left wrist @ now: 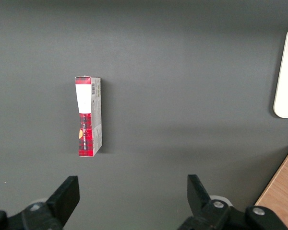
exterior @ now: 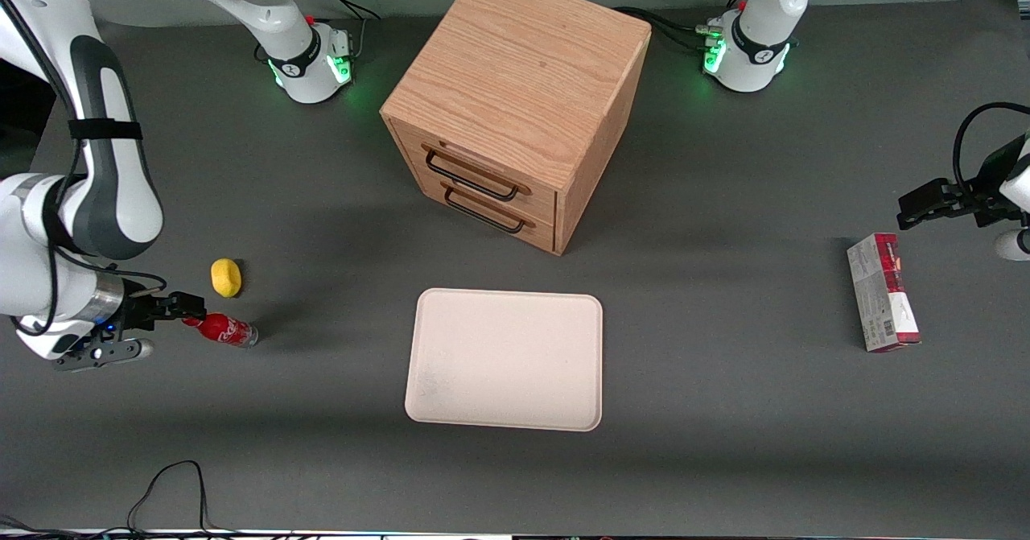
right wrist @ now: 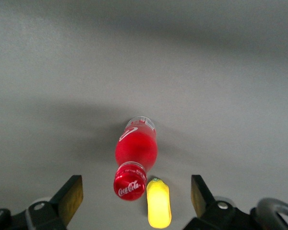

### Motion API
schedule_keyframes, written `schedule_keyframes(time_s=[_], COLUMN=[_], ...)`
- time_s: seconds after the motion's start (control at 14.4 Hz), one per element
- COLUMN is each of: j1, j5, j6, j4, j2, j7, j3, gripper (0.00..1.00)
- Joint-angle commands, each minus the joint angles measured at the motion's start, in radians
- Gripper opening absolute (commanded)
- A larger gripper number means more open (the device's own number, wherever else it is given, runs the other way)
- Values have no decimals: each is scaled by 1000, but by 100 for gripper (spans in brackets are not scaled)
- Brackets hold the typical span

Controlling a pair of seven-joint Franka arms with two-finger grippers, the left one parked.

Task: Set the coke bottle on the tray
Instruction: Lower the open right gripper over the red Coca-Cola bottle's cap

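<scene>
Between wide-spread pincer (right wrist: pixel 137 194) fingers: coke bottle (right wrist: pixel 135 153) standing upright, cap-end nearest, untouched.

tray (left wrist: pixel 287 72) cut by left wrist edge, gripper (right wrist: pixel 137 191) fingers (right wrist: pixel 72 194) likewise (tips only)

We see a robotics laboratory bench rather than a home or shop. Two white robot arm bases (exterior: pixel 310 57) with green status lights are bolted to a plain dark grey surface (exterior: pixel 724 411), and black cables (exterior: pixel 173 484) trail over its edge nearest the front camera. Unrelated props are laid out well apart on it: a wooden drawer cabinet (exterior: pixel 515 105), a cream-white tray (exterior: pixel 505 359), a red-and-white carton (exterior: pixel 883 302) toward the parked arm's end, and a yellow lemon-like lump (exterior: pixel 225 278) beside a small coke bottle (exterior: pixel 224 329) toward the working arm's end. There the gripper (exterior: pixel 189 308) hangs at the bottle's cap, its fingers (right wrist: pixel 69 199) spread wide.
</scene>
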Motion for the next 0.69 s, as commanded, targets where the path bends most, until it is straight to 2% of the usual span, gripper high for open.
schedule_keyframes(time_s=[0.0, 0.62], j1=[8, 8], j5=[3, 4], j6=[53, 95], j4=[-90, -103], j2=[-56, -46], j7=[-21, -21], j3=[-4, -4], gripper=[100, 100])
